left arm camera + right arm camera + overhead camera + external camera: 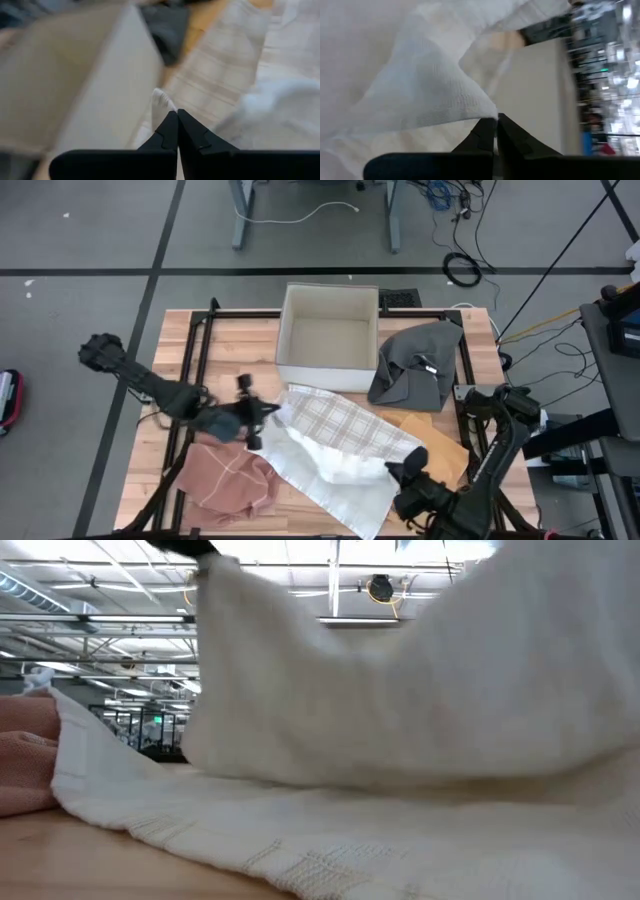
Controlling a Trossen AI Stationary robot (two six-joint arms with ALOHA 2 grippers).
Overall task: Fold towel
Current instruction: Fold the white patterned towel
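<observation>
The towel (340, 445), white with a tan check pattern on one face, lies spread out at the table's middle and fills the low view (400, 690), where part of it is raised and its lower edge rests on the wood. My left gripper (264, 416) is shut on the towel's left corner. My right gripper (408, 470) is shut on a corner at the towel's near right. Both raised corners show in the wrist views. My left gripper pinches a small white corner tip (161, 100) of the towel between its two shut fingers, coming slanting down from the table's left. The corner is lifted off the table; the rest trails down to the wood. My right gripper pinches a corner (479, 109) of the white towel between its shut fingers, coming slanting from the table's near right. The cloth fans out from the fingertips and is drawn up into a peak. How many layers, I cannot tell.
A pink cloth (225, 478) lies bunched at the near left, beside the towel. A white open box (328, 335) stands at the far middle, with a grey cloth (415, 365) to its right. A tan cloth (437, 442) lies under the towel's right side.
</observation>
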